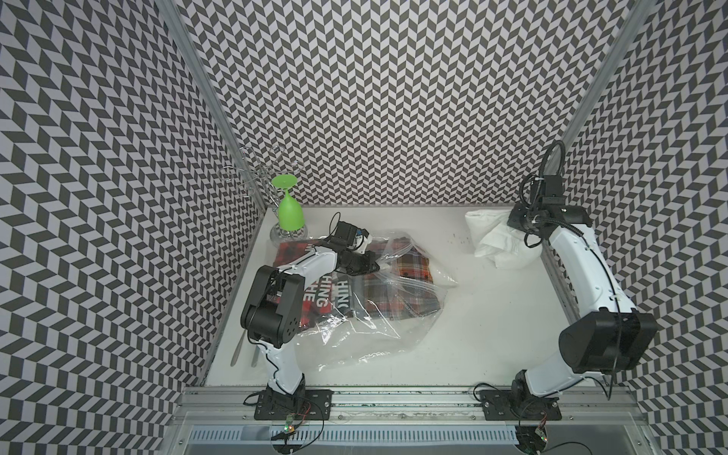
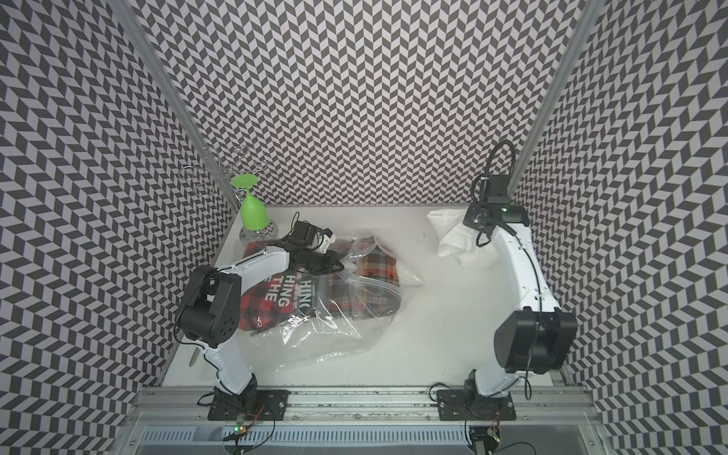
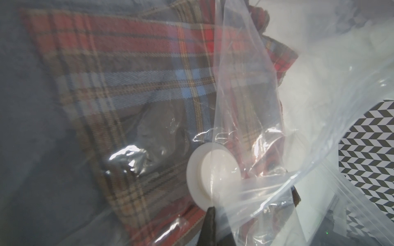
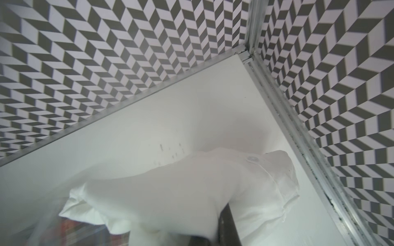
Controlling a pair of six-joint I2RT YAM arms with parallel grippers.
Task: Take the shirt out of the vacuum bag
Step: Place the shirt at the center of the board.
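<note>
The left gripper [image 1: 375,267] pinches the vacuum bag [image 1: 354,335] beside its valve [image 3: 213,172]; the right gripper [image 4: 221,221] grips the white shirt [image 1: 492,240], well apart from the valve. The slick plastic may slip free.

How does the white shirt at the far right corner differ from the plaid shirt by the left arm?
The white shirt is plain white; the plaid shirt is red, blue and tan checks. The white shirt is outside the vacuum bag; the plaid shirt lies inside it. The white shirt is bunched up in the right gripper's shut jaws; the plaid shirt lies fairly flat. Both are cloth garments.
</note>
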